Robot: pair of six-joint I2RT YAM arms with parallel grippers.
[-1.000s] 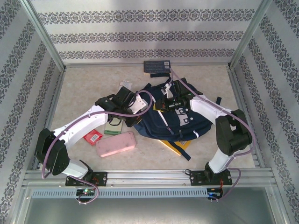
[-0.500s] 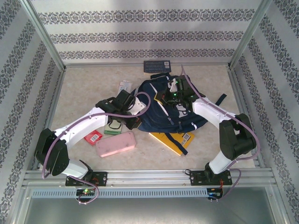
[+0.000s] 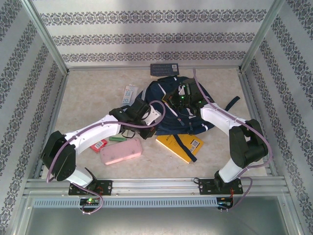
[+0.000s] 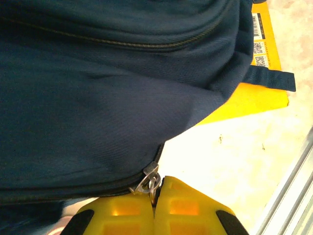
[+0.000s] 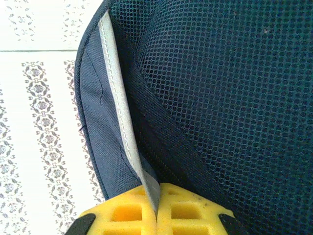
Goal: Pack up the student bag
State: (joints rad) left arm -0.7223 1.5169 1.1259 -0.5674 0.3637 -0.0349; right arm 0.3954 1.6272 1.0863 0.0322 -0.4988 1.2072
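The student bag [image 3: 171, 110], navy blue, is bunched up and raised off the table in the middle, held between both arms. My left gripper [image 3: 157, 122] is at its near left edge. In the left wrist view its yellow fingers [image 4: 122, 215] are shut on the metal zipper pull [image 4: 149, 177] at the end of a zip line. My right gripper [image 3: 175, 98] is at the bag's top. In the right wrist view that gripper [image 5: 156, 196] is shut on a grey reflective stripe [image 5: 120, 117] along the bag's edge, beside dark mesh fabric [image 5: 230, 98].
A yellow book [image 3: 182, 146] lies under the bag's near side. A pink pencil case [image 3: 121, 151], a red packet [image 3: 99, 145] and a green item [image 3: 117, 138] lie front left. A white box [image 3: 128, 94] lies back left, a dark box [image 3: 164, 69] by the back wall.
The bag has been drawn up and toward the back, uncovering more of the yellow book. My left gripper moved right with the zipper pull; my right gripper lifted with the bag's edge.
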